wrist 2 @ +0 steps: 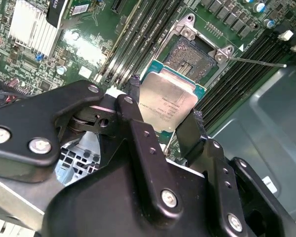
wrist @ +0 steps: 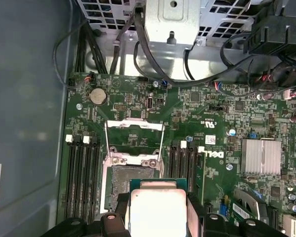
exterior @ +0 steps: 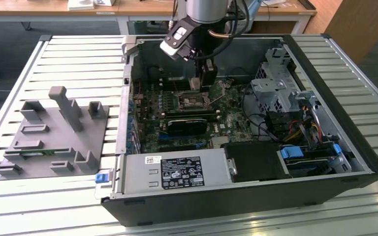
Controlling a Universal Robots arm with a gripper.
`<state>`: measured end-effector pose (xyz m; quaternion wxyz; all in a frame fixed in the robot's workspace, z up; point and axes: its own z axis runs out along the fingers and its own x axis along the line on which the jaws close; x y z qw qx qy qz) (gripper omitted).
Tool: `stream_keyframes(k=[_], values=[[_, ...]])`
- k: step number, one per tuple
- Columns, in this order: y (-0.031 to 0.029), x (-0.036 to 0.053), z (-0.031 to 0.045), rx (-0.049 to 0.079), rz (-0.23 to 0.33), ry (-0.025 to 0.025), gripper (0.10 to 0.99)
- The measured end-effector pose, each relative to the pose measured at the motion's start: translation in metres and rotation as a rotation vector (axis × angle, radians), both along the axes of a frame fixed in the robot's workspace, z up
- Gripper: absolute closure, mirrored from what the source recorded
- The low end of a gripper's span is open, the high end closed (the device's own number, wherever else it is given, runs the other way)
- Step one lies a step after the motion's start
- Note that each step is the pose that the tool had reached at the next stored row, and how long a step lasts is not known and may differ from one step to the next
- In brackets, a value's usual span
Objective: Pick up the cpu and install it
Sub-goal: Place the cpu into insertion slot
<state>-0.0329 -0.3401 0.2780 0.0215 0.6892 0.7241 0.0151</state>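
My gripper (wrist 2: 163, 109) is shut on the cpu (wrist 2: 168, 98), a flat square chip with a shiny silver top and thin green rim. Its black fingers (wrist 2: 133, 88) clamp two opposite edges. The cpu (wrist: 157, 210) hangs just above the motherboard, partly over the dark socket (wrist: 129, 178). The socket's metal load plate (wrist: 134, 129) is swung open. The socket (wrist 2: 191, 58) lies beyond the chip's far edge, with its thin lever (wrist 2: 259, 62) sticking out. In the exterior view the gripper (exterior: 202, 82) reaches down into the open computer case, just behind the socket (exterior: 190, 101).
Memory slots (wrist: 81, 170) flank the socket on both sides. A finned heatsink (wrist: 260, 157) and black cables (wrist: 152, 64) are nearby. The case holds a power supply (exterior: 175, 172) and drive cage (exterior: 275, 89). A grey fixture tray (exterior: 51, 142) sits at the exterior view's left.
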Motion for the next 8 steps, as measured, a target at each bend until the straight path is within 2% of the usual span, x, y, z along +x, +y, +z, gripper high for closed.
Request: stream_keyframes(k=[8], values=[[0.0,0.0,-0.0064,0.0,0.0,0.0,0.545]])
